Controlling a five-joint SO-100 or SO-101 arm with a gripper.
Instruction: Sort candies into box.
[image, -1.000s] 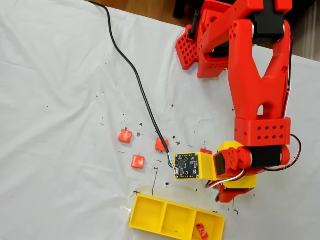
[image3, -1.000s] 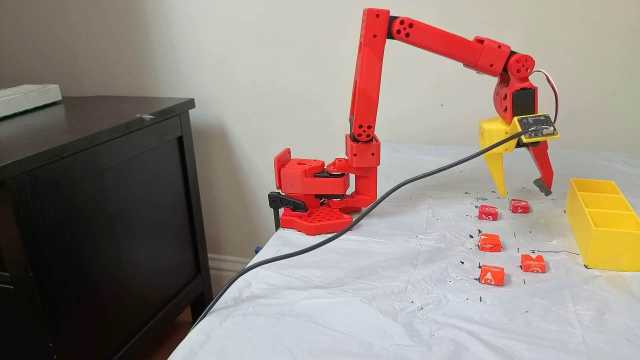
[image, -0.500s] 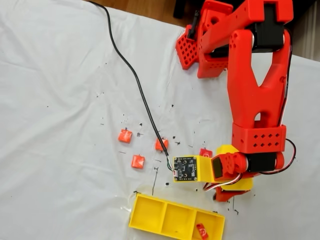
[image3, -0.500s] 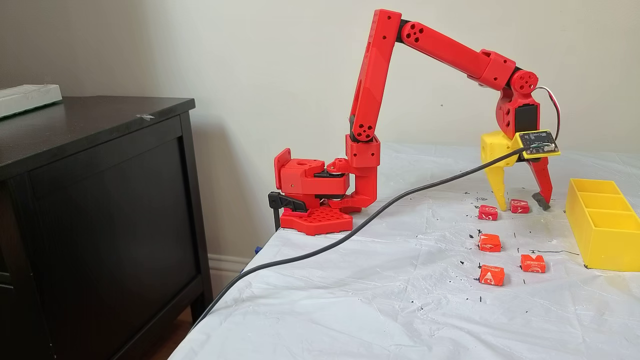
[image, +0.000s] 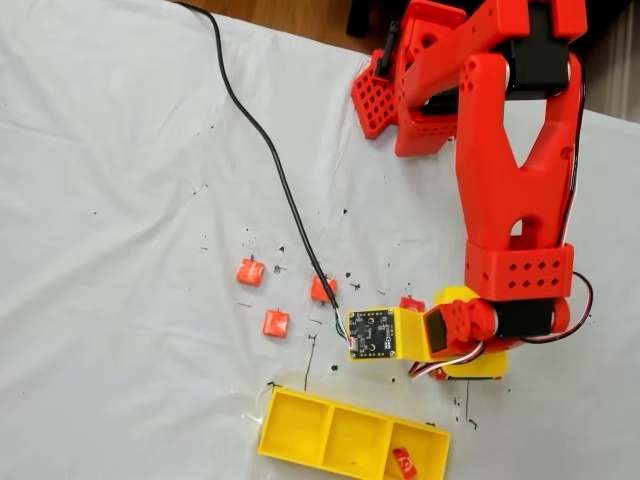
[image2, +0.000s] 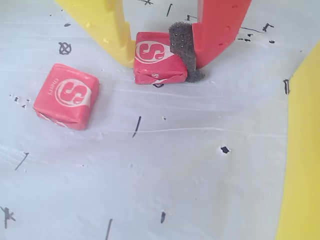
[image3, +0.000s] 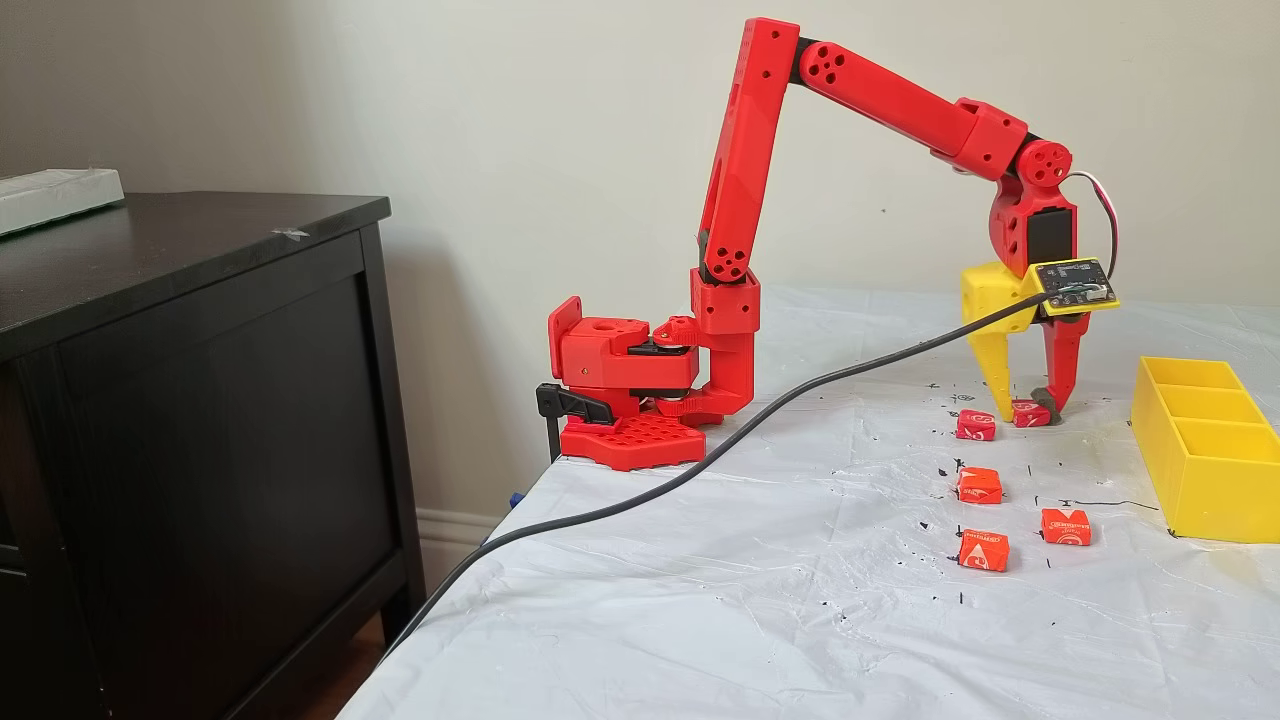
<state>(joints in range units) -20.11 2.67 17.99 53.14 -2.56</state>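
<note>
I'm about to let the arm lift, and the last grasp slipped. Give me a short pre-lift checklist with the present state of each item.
1. Candy between the fingers: ok. The gripped candy sits between the yellow finger and the red finger's foam pad.
2. Gripper closed on it: ok, both sides touch the wrapper.
3. Neighbouring candy clear of the fingers: ok, it lies apart.
4. Grip firm enough to lift: cannot tell.
5. Box reachable and unobstructed: ok, its compartments stand open beside the gripper.
6. Cable clear of the gripped candy: ok.
</note>
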